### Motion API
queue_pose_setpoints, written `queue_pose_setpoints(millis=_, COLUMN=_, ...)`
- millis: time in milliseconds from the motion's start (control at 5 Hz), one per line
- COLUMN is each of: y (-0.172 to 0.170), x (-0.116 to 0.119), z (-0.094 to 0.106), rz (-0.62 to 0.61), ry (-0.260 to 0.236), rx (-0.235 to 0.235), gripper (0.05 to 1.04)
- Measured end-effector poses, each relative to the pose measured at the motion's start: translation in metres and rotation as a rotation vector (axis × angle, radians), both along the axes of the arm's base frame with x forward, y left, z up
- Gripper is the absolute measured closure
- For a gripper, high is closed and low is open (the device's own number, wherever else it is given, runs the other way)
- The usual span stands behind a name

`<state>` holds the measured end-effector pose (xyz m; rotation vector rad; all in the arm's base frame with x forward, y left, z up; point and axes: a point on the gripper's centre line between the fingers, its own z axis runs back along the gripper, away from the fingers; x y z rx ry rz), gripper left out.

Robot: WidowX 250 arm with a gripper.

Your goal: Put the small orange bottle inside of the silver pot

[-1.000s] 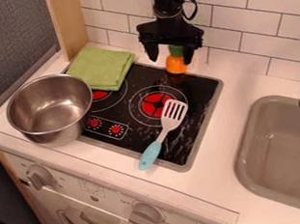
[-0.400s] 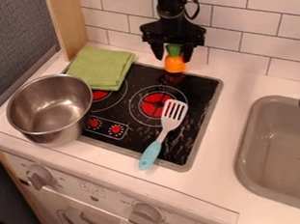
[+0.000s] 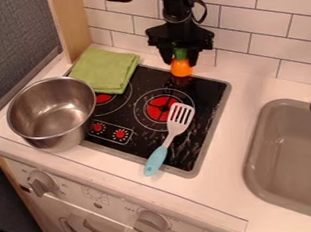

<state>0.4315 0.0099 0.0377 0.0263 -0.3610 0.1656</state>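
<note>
The gripper (image 3: 181,62) pinches the orange bottle (image 3: 182,69) between its fingers at the back of the stove (image 3: 206,87), and if carried too low, it may hit the high wall of the pot (image 3: 42,105) and fall.

A toy kitchen, it seems: stovetop (image 3: 200,92), sink (image 3: 281,154), (apparently) oven knobs (image 3: 41,182), tiled wall (image 3: 242,19).

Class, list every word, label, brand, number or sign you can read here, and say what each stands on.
Oven front: small markings near the knobs, too small to read.
Cooktop: faint marks around the red dials, too small to read.
No text is legible.
</note>
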Motion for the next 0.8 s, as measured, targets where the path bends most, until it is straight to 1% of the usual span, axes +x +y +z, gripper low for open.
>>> queue_pose_setpoints(millis=200, y=0.007, x=-0.028, z=0.049, rz=-0.016, ry=-0.056, rx=0.002, gripper=0.474)
queue_pose_setpoints(millis=400, y=0.036, x=-0.067, z=0.075, rz=-0.015, ry=-0.035, rx=0.014, gripper=0.474)
queue_pose_setpoints(millis=600, y=0.061, x=-0.102, z=0.064, rz=-0.027, ry=0.072, rx=0.027, gripper=0.474)
queue_pose_setpoints(millis=800, y=0.081, x=-0.129, z=0.051, rz=-0.014, ry=0.150, rx=0.049, gripper=0.474)
